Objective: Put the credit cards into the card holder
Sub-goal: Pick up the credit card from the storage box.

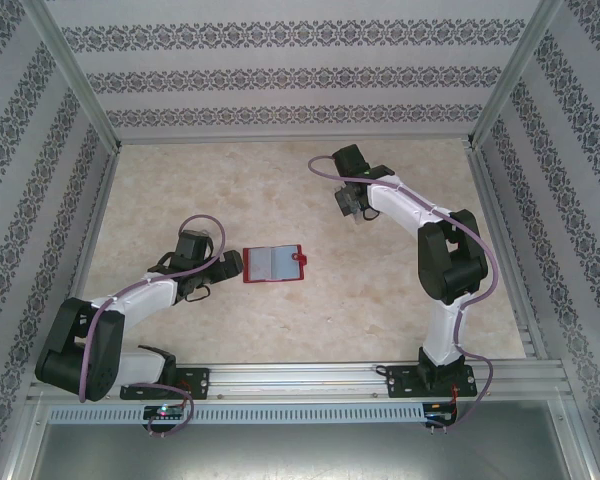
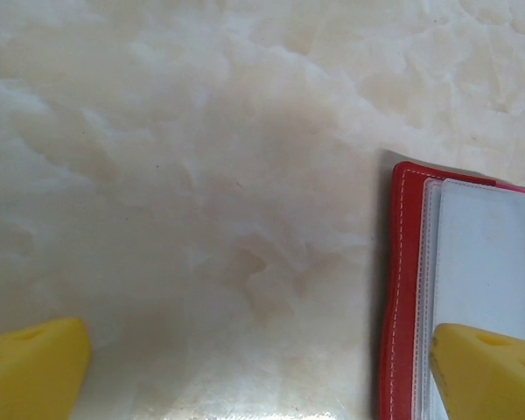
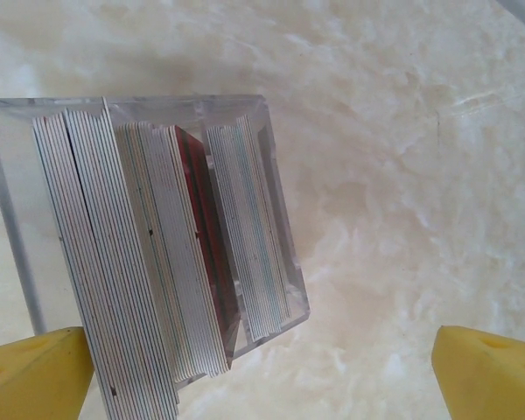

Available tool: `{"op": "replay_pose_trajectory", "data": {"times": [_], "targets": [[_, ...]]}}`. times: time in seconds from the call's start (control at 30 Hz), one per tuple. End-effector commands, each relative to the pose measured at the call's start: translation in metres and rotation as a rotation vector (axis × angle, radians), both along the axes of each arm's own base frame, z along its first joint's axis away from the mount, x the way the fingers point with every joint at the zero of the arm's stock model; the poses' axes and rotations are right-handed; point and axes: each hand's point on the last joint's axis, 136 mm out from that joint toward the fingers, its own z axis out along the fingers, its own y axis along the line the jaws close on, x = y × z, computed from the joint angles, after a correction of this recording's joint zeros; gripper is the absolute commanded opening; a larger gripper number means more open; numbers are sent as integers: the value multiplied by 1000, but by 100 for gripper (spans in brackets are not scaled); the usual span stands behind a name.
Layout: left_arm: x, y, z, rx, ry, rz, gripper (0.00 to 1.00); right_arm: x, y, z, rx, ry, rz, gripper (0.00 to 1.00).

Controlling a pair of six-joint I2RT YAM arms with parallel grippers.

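The card holder [image 1: 275, 263] lies open flat near the table's middle, red with greyish clear pockets and a snap tab on its right. My left gripper [image 1: 230, 267] is open at its left edge. In the left wrist view one yellow fingertip [image 2: 486, 372] is over the card holder's [image 2: 402, 289] left page and the other over bare table. Farther back right, my right gripper [image 1: 352, 208] is open above several light-grey credit cards [image 3: 157, 262] standing on edge in stacks. The leftmost stack is between the right gripper's [image 3: 262, 372] open fingers, beside its left fingertip [image 3: 31, 372].
The cards stand in a clear plastic box [image 3: 276, 175], with a dark red item [image 3: 206, 245] wedged between two stacks. Patterned walls and metal posts [image 1: 75, 70] enclose the marble tabletop [image 1: 230, 190]. A metal rail [image 1: 310, 378] carries both arm bases at the near edge.
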Motion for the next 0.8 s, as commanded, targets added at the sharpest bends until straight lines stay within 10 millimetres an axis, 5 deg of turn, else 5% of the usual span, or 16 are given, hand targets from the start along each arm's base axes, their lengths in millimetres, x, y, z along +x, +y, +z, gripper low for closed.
{"op": "replay_pose_trajectory", "data": {"times": [0.0,0.23,0.77], "targets": [[8,-6,7,9,-31,-26,100,6,-9,24,-55,-73,-23,98],[8,-6,5,9,-20,-25,100,8,-10,16,-88,-40,-24,97],[9,-7,-4,47,27,-35,100,5,7,11,27,-3,30,40]]}}
